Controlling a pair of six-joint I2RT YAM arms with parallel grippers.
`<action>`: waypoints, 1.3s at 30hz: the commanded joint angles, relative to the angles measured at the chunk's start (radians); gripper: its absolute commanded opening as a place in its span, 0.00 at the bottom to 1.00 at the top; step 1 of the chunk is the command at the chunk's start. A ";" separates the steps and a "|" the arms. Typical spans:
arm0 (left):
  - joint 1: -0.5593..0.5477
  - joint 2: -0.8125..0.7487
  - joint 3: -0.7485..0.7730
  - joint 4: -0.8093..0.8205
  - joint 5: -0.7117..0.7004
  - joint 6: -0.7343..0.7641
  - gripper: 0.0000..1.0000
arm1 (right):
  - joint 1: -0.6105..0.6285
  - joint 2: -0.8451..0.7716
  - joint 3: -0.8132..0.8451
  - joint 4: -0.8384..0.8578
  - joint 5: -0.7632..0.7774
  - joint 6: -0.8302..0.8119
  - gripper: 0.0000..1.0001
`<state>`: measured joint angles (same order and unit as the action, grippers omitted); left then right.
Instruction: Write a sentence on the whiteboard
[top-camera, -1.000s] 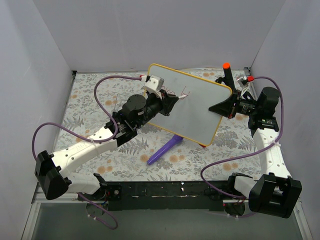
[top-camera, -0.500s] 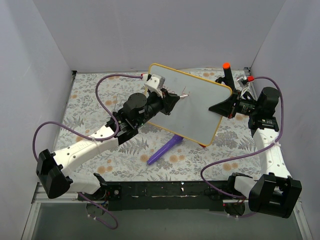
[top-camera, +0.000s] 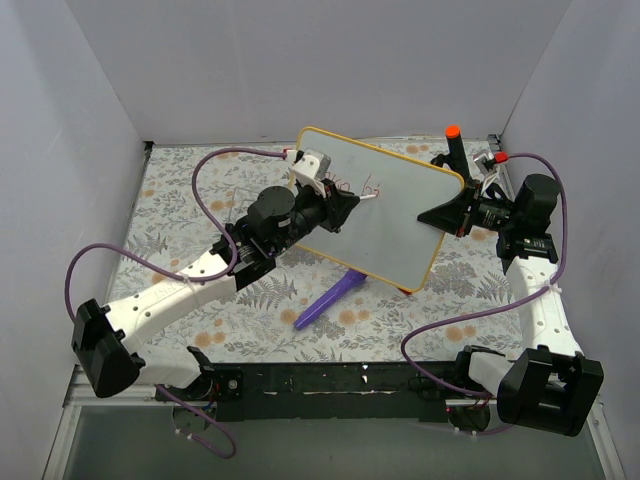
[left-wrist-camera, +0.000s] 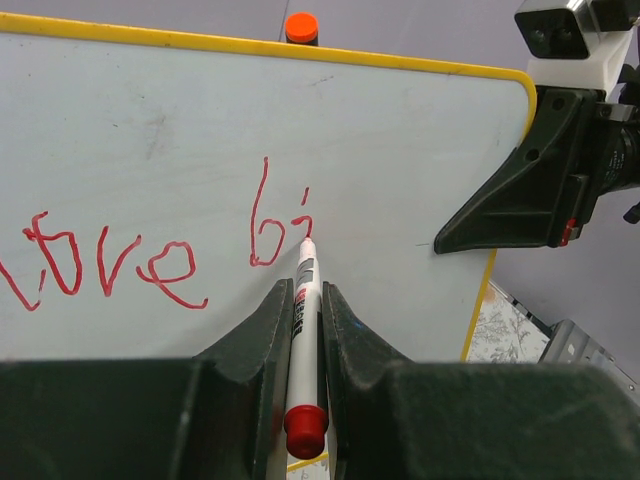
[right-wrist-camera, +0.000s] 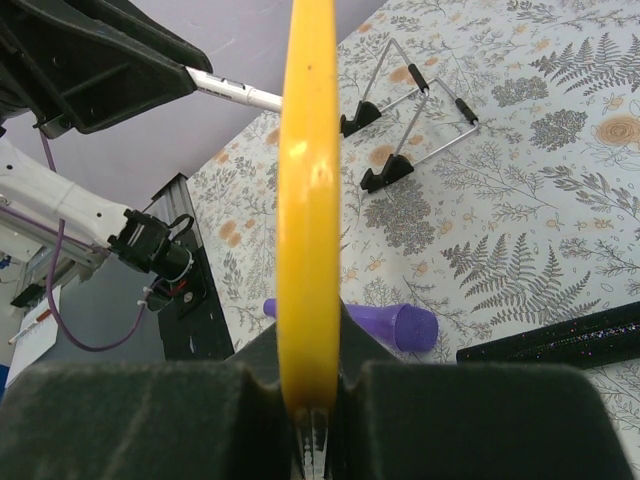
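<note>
The whiteboard (top-camera: 395, 220) with its yellow frame is held tilted above the table. My right gripper (top-camera: 436, 214) is shut on its right edge, and the right wrist view shows that yellow rim (right-wrist-camera: 308, 200) edge-on between the jaws. My left gripper (top-camera: 346, 206) is shut on a white marker (left-wrist-camera: 301, 320) with a red end cap, whose tip touches the board face (left-wrist-camera: 420, 140). The sentence (left-wrist-camera: 150, 265) is thin red handwriting that reads "love bi", and the tip rests just below the "i".
A purple cone-shaped object (top-camera: 330, 298) lies on the floral table cover under the board. A black post with an orange cap (top-camera: 453, 146) stands at the back right. A wire stand (right-wrist-camera: 415, 115) and a black glittery bar (right-wrist-camera: 560, 345) lie on the cover. White walls enclose three sides.
New red strokes have appeared on the board to the right of the earlier writing. The left gripper has shifted slightly with the marker. The right arm and the board have stayed still.
</note>
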<state>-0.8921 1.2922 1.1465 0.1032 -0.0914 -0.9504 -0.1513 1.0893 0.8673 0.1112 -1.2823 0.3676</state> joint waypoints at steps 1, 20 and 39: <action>0.005 -0.056 -0.024 -0.051 -0.008 -0.011 0.00 | -0.004 -0.026 0.029 0.074 -0.060 0.021 0.01; 0.005 0.001 0.047 -0.025 0.022 -0.001 0.00 | -0.004 -0.028 0.030 0.074 -0.061 0.022 0.01; 0.005 -0.007 0.075 -0.003 0.055 -0.007 0.00 | -0.004 -0.025 0.032 0.074 -0.060 0.021 0.01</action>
<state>-0.8917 1.3071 1.1885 0.0875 -0.0257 -0.9657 -0.1532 1.0893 0.8673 0.1112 -1.2934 0.3676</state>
